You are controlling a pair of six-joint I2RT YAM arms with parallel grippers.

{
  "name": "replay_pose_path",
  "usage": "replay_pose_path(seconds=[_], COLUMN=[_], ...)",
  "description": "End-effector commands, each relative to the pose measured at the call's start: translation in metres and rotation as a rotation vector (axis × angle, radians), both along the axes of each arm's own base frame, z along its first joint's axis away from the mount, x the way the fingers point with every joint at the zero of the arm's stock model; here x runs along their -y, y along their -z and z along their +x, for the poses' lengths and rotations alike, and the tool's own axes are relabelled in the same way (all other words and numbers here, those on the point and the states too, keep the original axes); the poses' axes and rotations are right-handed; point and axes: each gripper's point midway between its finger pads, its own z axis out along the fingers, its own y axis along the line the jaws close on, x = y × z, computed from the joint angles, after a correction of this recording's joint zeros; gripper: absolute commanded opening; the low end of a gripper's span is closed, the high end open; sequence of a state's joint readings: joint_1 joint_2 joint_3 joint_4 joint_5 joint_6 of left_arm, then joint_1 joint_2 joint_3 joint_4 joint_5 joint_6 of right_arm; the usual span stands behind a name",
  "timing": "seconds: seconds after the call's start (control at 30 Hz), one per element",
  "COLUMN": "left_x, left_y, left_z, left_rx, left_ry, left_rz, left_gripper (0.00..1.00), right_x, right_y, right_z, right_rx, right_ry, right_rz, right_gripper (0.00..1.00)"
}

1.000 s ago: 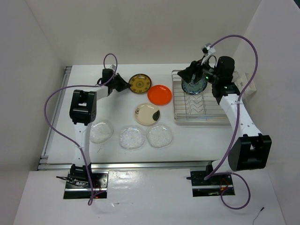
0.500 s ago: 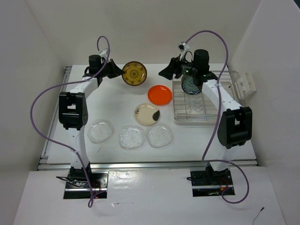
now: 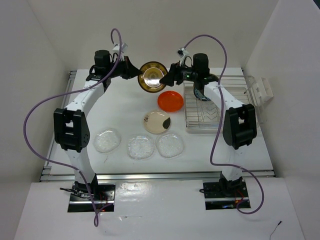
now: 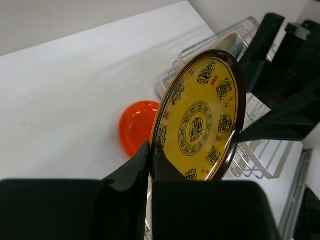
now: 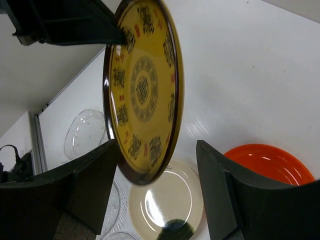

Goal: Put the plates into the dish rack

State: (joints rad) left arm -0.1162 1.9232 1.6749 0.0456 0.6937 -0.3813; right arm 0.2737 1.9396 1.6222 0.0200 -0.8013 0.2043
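Brown round plate w/ gold pattern (image 3: 153, 76) up in air, standing on edge, btwn both arms. Left gripper (image 3: 131, 71) pinches its rim tight. Right gripper (image 5: 156, 152) has fingers wide apart, one each side of plate's other rim, no squeeze yet. Silver wire dish rack (image 3: 205, 119) sits to right, by right arm.

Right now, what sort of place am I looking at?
Probably a robot test cell: a black-and-white left arm and right arm at a white table, plain white walls around, one silver wire dish rack.
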Motion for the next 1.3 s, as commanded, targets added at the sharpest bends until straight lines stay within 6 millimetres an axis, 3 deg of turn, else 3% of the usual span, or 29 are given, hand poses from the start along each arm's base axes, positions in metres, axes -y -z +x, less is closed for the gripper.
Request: replay_pose_path(seconds=[0.0, 0.03, 0.07, 0.1, 0.17, 0.23, 0.27, 0.33, 0.4, 0.43, 0.47, 0.5, 0.53, 0.57, 0.6, 0.63, 0.67, 0.7, 0.77, 0.83, 0.9, 0.93, 1.0, 1.27], left_x=[0.016, 0.017, 0.021, 0.026, 0.030, 0.033, 0.033, 0.031, 0.028, 0.025, 0.023, 0.014, 0.005, 0.003, -0.007, -0.011, -0.020, -0.026, -0.031, -0.035, -0.040, -0.042, -0.043, -0.048], left_y=[-0.021, -0.016, -0.021, -0.026, -0.016, -0.018, -0.014, -0.011, -0.024, -0.019, -0.032, -0.040, -0.044, -0.056, -0.055, -0.055, -0.053, -0.048, -0.039, -0.030, -0.015, -0.014, 0.001, 0.030], left_z=[-0.025, -0.028, -0.032, -0.037, -0.040, -0.043, -0.044, -0.047, -0.048, -0.047, -0.050, -0.048, -0.045, -0.048, -0.042, -0.041, -0.037, -0.034, -0.034, -0.030, -0.027, -0.026, -0.025, -0.020], left_rx=[0.065, 0.051, 0.066, 0.077, 0.048, 0.054, 0.043, 0.050, 0.086, 0.087, 0.120, 0.142, 0.171, 0.205, 0.211, 0.232, 0.230, 0.220, 0.200, 0.183, 0.155, 0.154, 0.126, 0.069], left_ry=[0.087, 0.097, 0.106, 0.117, 0.119, 0.121, 0.121, 0.131, 0.125, 0.120, 0.114, 0.086, 0.067, 0.057, 0.017, 0.002, -0.025, -0.060, -0.071, -0.090, -0.112, -0.121, -0.125, -0.136], left_rz=[0.007, 0.005, 0.004, 0.002, 0.008, 0.016, 0.017, 0.048, 0.074, 0.110, 0.122, 0.136, 0.156, 0.165, 0.186, 0.212, 0.233, 0.261, 0.299, 0.320, 0.346, 0.350, 0.360, 0.366], left_gripper=[0.00, 0.00, 0.00, 0.00, 0.00, 0.00, 0.08, 0.46, 0.65, 0.98, 1.00, 1.00, 1.00, 1.00, 1.00, 1.00, 1.00, 1.00, 1.00, 1.00, 1.00, 1.00, 1.00, 1.00], right_x=[-0.007, -0.007, -0.007, -0.007, -0.006, -0.005, -0.003, 0.006, 0.023, 0.030, 0.044, 0.057, 0.079, 0.090, 0.099, 0.126, 0.130, 0.137, 0.155, 0.172, 0.197, 0.204, 0.218, 0.229], right_y=[-0.031, -0.026, -0.026, -0.026, -0.025, -0.024, -0.034, -0.034, -0.050, -0.058, -0.085, -0.080, -0.089, -0.119, -0.105, -0.107, -0.129, -0.115, -0.124, -0.109, -0.091, -0.069, -0.055, -0.044], right_z=[0.000, -0.001, -0.001, -0.001, -0.002, -0.002, -0.002, -0.001, -0.001, -0.001, -0.006, -0.010, -0.009, -0.030, -0.040, -0.045, -0.068, -0.074, -0.074, -0.071, -0.057, -0.059, -0.054, -0.041], right_rx=[0.096, 0.086, 0.086, 0.086, 0.065, 0.080, 0.109, 0.157, 0.246, 0.307, 0.450, 0.492, 0.600, 0.714, 0.755, 0.824, 1.032, 1.055, 1.151, 1.093, 1.046, 0.971, 0.945, 1.015], right_ry=[-0.004, -0.004, -0.004, -0.004, -0.004, -0.010, -0.002, 0.022, 0.093, 0.113, 0.148, 0.162, 0.177, 0.154, 0.103, 0.089, 0.006, -0.015, 0.036, 0.037, 0.027, -0.009, -0.015, -0.008], right_rz=[0.037, 0.034, 0.034, 0.034, 0.028, 0.007, -0.003, -0.081, -0.164, -0.201, -0.268, -0.310, -0.378, -0.368, -0.392, -0.429, -0.485, -0.545, -0.698, -0.811, -0.982, -1.029, -1.125, -1.178], right_gripper=[0.71, 0.68, 0.54, 0.40, 0.00, 0.00, 0.00, 0.00, 0.00, 0.00, 0.00, 0.00, 0.00, 0.00, 0.00, 0.00, 0.00, 0.00, 0.00, 0.00, 0.00, 0.00, 0.00, 0.00])
